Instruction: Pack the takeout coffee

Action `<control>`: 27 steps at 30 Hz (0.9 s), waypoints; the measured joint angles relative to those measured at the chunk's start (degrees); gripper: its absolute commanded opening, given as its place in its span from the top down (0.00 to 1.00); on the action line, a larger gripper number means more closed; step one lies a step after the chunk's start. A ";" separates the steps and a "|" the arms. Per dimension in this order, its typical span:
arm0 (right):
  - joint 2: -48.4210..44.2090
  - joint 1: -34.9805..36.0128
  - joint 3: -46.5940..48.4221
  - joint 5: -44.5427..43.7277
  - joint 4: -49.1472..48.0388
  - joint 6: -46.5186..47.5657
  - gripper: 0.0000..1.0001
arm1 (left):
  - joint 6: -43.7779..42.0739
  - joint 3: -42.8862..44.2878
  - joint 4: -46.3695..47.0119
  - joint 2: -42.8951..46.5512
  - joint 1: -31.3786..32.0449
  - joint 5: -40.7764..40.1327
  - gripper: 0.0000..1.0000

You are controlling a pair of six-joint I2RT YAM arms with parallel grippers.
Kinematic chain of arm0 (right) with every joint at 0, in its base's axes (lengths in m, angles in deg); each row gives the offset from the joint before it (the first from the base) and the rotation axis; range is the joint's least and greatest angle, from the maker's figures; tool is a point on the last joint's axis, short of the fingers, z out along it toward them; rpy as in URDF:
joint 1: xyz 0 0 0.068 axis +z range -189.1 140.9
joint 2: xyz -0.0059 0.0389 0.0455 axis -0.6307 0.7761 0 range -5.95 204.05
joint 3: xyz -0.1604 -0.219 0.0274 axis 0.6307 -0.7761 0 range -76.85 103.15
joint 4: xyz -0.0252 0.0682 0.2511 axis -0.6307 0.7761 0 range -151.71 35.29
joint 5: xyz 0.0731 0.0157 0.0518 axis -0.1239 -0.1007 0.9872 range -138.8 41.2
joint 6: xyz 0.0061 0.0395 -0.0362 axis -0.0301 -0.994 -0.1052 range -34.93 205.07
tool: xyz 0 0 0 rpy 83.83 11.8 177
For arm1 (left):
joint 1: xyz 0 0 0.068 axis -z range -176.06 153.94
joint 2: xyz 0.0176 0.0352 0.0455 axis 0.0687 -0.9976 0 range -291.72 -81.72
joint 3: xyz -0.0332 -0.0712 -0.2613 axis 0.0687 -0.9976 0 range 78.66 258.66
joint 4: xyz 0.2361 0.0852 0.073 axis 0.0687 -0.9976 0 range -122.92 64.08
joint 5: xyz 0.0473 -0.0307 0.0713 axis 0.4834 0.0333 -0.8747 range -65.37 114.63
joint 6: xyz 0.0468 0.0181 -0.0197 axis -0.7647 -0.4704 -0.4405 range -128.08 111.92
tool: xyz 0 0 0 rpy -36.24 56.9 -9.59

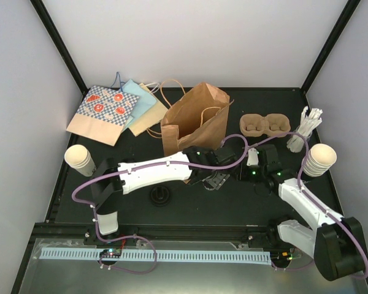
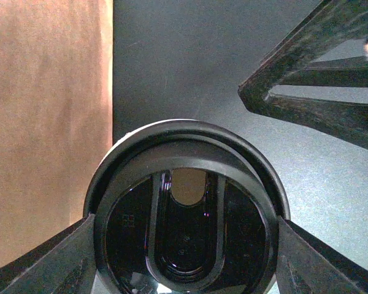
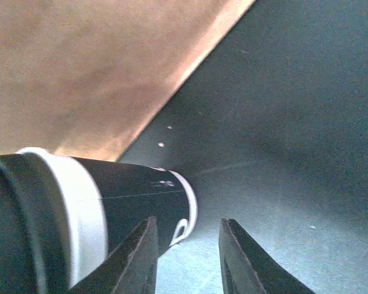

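Two grippers meet just in front of the upright brown paper bag (image 1: 193,119) at the middle of a matt black table (image 1: 233,205), enclosed by plain white walls (image 1: 202,37) with black corner posts (image 1: 61,46). Here the left gripper (image 2: 185,222) clamps a round black lid (image 2: 184,251) by its rim, its fingers touching both sides, while the right gripper (image 3: 189,228) has its jaws narrowly parted over bare surface, holding nothing. Toward the back, the tan cup carrier (image 1: 265,125) sits right of the bag, cream cup stacks (image 1: 80,159) rest near the left and right (image 1: 322,158) edges, and a second lid (image 1: 159,196) lies beside the left arm.
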 measured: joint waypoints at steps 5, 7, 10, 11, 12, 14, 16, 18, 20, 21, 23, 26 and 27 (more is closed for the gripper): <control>-3.87 0.00 0.00 2.43 -0.59 0.72 0.54 | 0.35 0.11 -0.50 -0.22 -0.98 0.39 0.32; -4.74 0.00 0.00 3.69 -0.85 0.96 0.52 | 0.55 0.11 -0.33 -0.94 -1.49 0.70 0.33; -5.33 0.00 0.00 5.79 -1.16 1.16 0.50 | 0.52 0.26 -0.09 -1.16 -1.86 1.31 0.32; -5.33 0.00 0.00 6.51 -1.29 1.27 0.50 | 0.52 0.26 -0.09 -1.16 -1.88 1.49 0.33; -5.33 0.00 0.00 7.21 -1.38 1.31 0.49 | 0.52 0.24 -0.04 -1.16 -1.92 1.60 0.33; -5.31 0.00 0.00 8.50 -1.60 1.49 0.49 | 0.50 0.20 0.04 -1.14 -2.10 1.95 0.32; -5.11 0.00 0.00 9.33 -1.77 1.73 0.49 | 0.48 0.07 0.17 -1.05 -2.29 2.36 0.32; -4.11 0.00 0.02 9.92 -1.84 1.92 0.49 | 0.48 0.00 0.28 -1.03 -2.54 2.84 0.32; -2.56 -0.02 0.02 10.21 -1.86 1.95 0.49 | 0.48 -0.22 0.55 -0.87 -2.93 3.54 0.32; -1.60 -0.13 0.02 10.25 -1.88 1.92 0.49 | 0.48 -0.39 0.74 -0.76 -3.08 3.82 0.32; -0.74 -0.24 0.20 10.69 -2.10 1.88 0.49 | 0.50 -1.05 1.38 -0.39 -3.50 4.61 0.32; 0.00 -0.28 0.48 10.99 -2.45 1.81 0.50 | 0.50 -1.86 2.23 0.07 -4.02 5.40 0.32; 0.28 -0.28 0.55 11.15 -2.62 1.70 0.50 | 0.50 -2.16 2.51 0.24 -4.13 5.55 0.32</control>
